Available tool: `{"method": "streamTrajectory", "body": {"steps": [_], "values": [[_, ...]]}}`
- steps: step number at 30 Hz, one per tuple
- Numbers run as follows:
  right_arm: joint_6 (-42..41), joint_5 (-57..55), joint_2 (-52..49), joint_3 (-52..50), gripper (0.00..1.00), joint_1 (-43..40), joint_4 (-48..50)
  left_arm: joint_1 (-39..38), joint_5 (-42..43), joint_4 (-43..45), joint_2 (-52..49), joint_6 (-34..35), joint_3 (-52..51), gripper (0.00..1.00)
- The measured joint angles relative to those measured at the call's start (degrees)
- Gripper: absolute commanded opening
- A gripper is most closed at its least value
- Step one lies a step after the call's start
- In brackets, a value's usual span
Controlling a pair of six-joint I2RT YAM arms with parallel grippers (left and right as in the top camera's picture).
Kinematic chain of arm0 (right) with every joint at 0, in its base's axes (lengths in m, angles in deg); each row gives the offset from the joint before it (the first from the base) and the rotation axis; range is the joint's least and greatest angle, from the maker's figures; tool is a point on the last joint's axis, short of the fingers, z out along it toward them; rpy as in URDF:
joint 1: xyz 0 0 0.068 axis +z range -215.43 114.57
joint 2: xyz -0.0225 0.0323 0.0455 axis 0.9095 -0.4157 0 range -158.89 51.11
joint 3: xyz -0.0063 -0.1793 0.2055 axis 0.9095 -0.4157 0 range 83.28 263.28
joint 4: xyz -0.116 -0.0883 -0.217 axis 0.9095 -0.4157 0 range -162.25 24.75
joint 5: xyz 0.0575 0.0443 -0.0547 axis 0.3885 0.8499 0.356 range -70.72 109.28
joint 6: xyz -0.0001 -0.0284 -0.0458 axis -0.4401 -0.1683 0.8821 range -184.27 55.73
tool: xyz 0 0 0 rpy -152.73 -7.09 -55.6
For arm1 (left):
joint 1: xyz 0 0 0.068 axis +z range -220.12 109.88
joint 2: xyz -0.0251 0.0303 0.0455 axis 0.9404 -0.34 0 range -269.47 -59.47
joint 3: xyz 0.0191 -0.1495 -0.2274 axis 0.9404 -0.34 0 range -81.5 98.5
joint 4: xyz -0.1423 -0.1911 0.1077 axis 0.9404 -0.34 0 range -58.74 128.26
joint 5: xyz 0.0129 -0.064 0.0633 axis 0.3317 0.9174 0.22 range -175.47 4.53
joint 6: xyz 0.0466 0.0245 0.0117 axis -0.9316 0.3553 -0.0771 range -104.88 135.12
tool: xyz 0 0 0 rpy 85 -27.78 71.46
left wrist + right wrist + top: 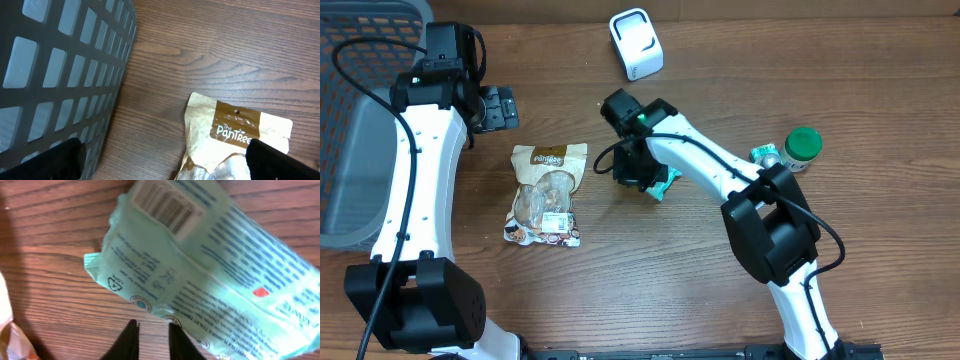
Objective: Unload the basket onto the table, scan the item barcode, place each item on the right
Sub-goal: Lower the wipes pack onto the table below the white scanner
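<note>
apparently the wipes packet lies with its barcode up for the white scanner; right gripper barely parted, gripping nothing; left gripper spread wide, empty.

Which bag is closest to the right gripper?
The mint-green packet with blue writing, just beyond the right gripper. The brown snack bag lies farther away.

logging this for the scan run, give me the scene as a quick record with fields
left gripper: wide open, empty, beside the basket
right gripper: jaws narrowly parted, nothing between them, at the edge of the teal packet
teal packet: flat on the table, barcode facing up
scanner: white, apart from the packet, untouched
snack pouch: lying between the arms
green-lidded bottle: beside the right arm
</note>
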Motion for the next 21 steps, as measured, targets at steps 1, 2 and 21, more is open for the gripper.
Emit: {"method": "streamTrajectory", "body": {"steps": [1,2,21], "values": [[0.04,0.02,0.2,0.0,0.26,-0.57,-0.39,0.0,0.0,0.0,0.0,0.0,0.0,0.99],[-0.11,0.09,0.66,0.0,0.3,-1.6,-1.11,0.0,0.0,0.0,0.0,0.02,0.0,1.0],[-0.24,-0.66,3.39,-2.78,0.54,-9.01,-1.66,0.0,0.0,0.0,0.0,0.0,0.0,1.0]]}}
